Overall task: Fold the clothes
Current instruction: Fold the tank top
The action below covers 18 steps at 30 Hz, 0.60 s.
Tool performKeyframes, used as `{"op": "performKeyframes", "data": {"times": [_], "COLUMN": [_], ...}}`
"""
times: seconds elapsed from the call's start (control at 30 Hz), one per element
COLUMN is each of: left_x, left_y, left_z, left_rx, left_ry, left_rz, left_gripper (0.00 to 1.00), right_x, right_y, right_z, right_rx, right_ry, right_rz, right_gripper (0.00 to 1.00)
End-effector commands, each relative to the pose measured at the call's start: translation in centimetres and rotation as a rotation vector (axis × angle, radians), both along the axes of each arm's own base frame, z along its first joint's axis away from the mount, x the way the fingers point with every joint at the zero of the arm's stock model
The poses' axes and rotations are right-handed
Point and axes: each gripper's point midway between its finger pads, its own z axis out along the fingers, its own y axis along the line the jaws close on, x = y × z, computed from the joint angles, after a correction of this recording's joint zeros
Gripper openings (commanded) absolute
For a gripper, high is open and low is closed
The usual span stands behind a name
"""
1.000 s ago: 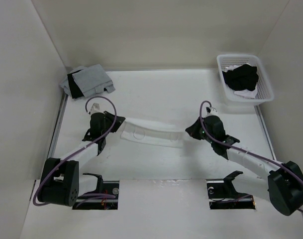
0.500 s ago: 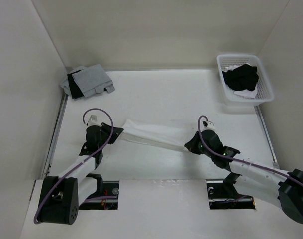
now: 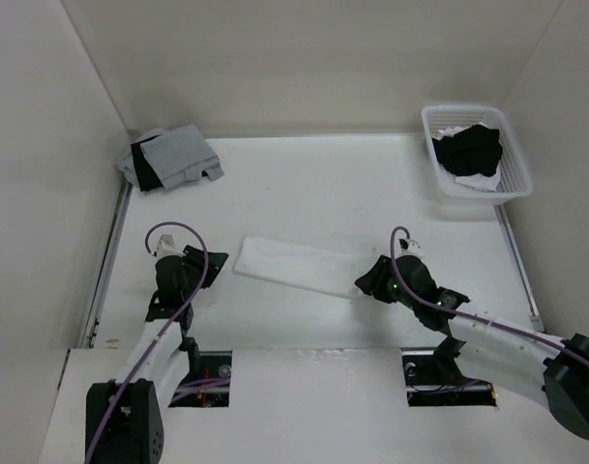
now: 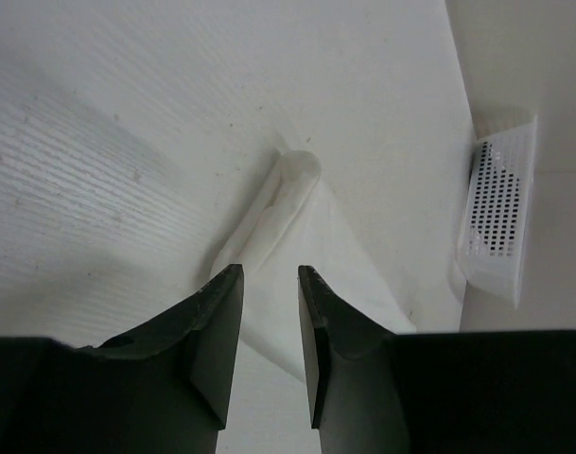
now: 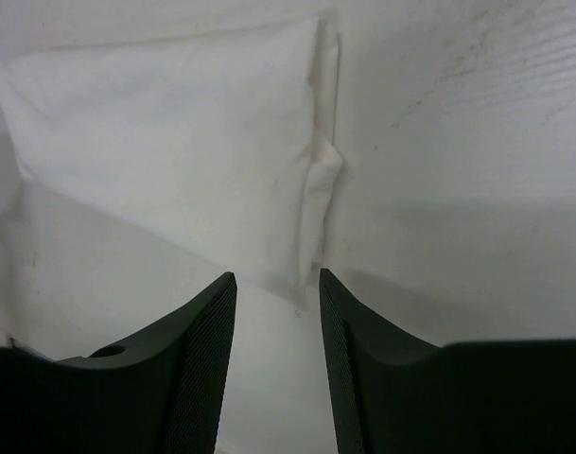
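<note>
Across the middle of the white table (image 3: pixel 323 188), the white thin-fabric camisole top (image 3: pixel 299 266) is lying flat as a long folded band, slanting from upper left down to lower right. The left gripper (image 3: pixel 209 268) is sitting low just beside the band's left end, and its wrist camera is showing the two dark fingers (image 4: pixel 217 322) standing apart with nothing between them, the folded cloth (image 4: pixel 344 255) lying just past the tips. Over on the other side, the right gripper (image 3: pixel 367 283) is hovering at the band's right end, jaws part open and gripping nothing; its own view is looking down on the doubled edge of the fabric (image 5: pixel 174 161), and I can't tell if the tips are touching it. Far back right, a white perforated plastic basket (image 3: pixel 515 179) is holding a black garment (image 3: pixel 471 150), while a grey-and-black garment pile (image 3: pixel 168 157) is resting in the back left corner.
</note>
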Motion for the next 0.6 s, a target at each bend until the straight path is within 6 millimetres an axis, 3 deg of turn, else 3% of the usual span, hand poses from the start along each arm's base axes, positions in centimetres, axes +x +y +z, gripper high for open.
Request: {"op": "performKeyframes", "data": {"times": [0.0, 0.2, 0.33, 0.43, 0.57], "left_x": [0.9, 1.3, 1.3, 1.3, 0.8], "left_y": [0.1, -2.8, -4.2, -5.4, -7.5], "left_z": [2.8, 3.9, 4.1, 4.4, 4.8], "left_rx": [0.045, 0.074, 0.082, 0.078, 0.069], "left_ry": [-0.092, -0.120, -0.136, -0.143, -0.149], "left_rz": [-0.002, -0.081, -0.110, -0.137, -0.189], "left_gripper": [0.27, 0.27, 0.27, 0.27, 0.27], "right_x": [2.0, 3.7, 4.6, 4.9, 3.9], "right_y": [0.6, 1.5, 2.1, 1.4, -1.6], "right_z": [0.6, -1.7, -2.4, -1.9, -1.3], "right_rx": [0.042, 0.106, 0.143, 0.159, 0.084], "right_ry": [-0.036, 0.016, 0.032, 0.010, 0.023], "right_rz": [0.013, -0.002, -0.038, -0.090, -0.179], "right_gripper": [0.46, 0.41, 0.13, 0.02, 0.00]}}
